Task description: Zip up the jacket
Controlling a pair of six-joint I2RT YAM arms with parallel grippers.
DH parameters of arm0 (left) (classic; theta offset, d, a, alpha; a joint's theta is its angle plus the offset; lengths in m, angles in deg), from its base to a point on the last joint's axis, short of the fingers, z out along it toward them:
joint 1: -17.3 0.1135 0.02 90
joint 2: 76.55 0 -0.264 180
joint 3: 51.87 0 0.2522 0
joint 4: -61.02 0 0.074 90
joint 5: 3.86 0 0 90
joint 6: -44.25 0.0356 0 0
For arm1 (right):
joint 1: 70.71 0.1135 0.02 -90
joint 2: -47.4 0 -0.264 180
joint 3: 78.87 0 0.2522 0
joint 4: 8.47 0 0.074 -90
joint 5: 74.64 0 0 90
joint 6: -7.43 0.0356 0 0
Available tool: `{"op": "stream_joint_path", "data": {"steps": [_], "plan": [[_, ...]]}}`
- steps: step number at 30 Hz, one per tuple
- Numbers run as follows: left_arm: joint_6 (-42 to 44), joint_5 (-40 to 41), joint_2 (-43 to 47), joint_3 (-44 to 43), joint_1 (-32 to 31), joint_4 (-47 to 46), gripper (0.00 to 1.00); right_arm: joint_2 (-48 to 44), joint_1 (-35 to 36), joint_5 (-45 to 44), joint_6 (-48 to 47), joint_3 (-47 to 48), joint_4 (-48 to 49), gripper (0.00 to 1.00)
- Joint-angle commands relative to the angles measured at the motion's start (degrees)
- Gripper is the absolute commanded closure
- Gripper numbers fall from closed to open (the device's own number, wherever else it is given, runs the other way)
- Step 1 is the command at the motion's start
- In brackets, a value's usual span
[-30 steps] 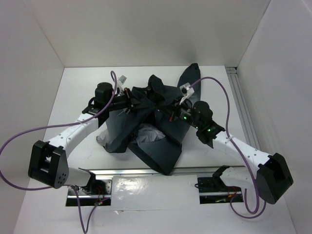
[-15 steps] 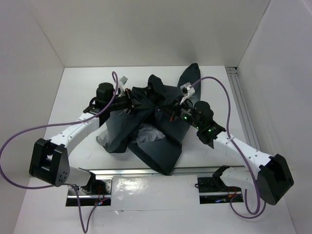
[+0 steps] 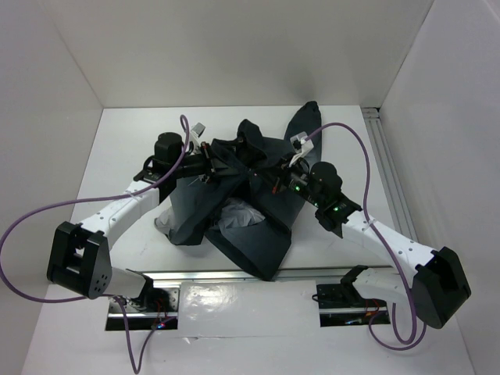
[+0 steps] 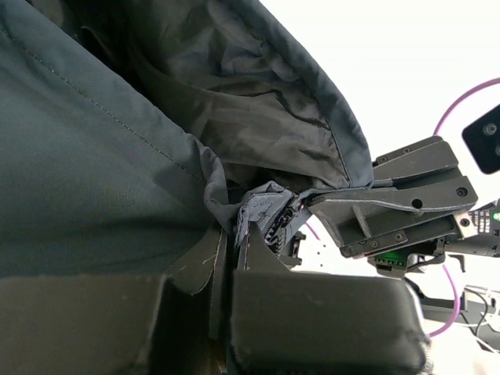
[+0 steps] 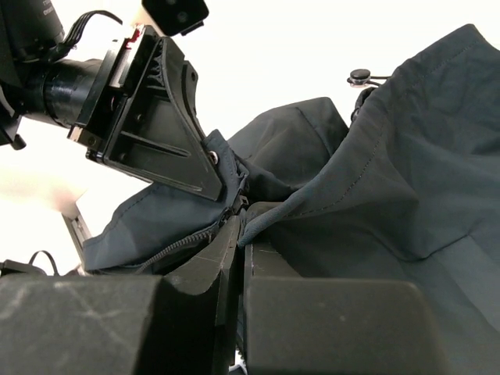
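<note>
Left wrist view: left pincer (image 4: pixel 233 244) clamps the zipper edge (image 4: pixel 275 226) of the crumpled charcoal-black fabric jacket (image 3: pixel 258 230), heaped on the white worktop (image 3: pixel 125 156); right pincer (image 5: pixel 241 228) grips the fabric opposite. Holding both sides taut and aligned should help.

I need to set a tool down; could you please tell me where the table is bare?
Bare table: left wall to jacket, the strip by the back wall, and right arm to side rail. Crowded centre: left gripper and right gripper both grip the jacket.
</note>
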Motion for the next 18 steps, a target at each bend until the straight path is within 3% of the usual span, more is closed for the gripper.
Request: {"op": "stream_joint_path", "data": {"steps": [1, 18], "plan": [[-2.2, -2.8, 0.6, -1.8, -0.2, -2.3, 1.00, -0.7, 0.5, -2.3, -1.1, 1.7, 2.2, 1.00], [-5.5, 2.0, 2.8, 0.3, -2.5, -2.8, 1.00, -0.7, 2.0, -8.5, -0.6, 0.1, 7.1, 1.00]]}}
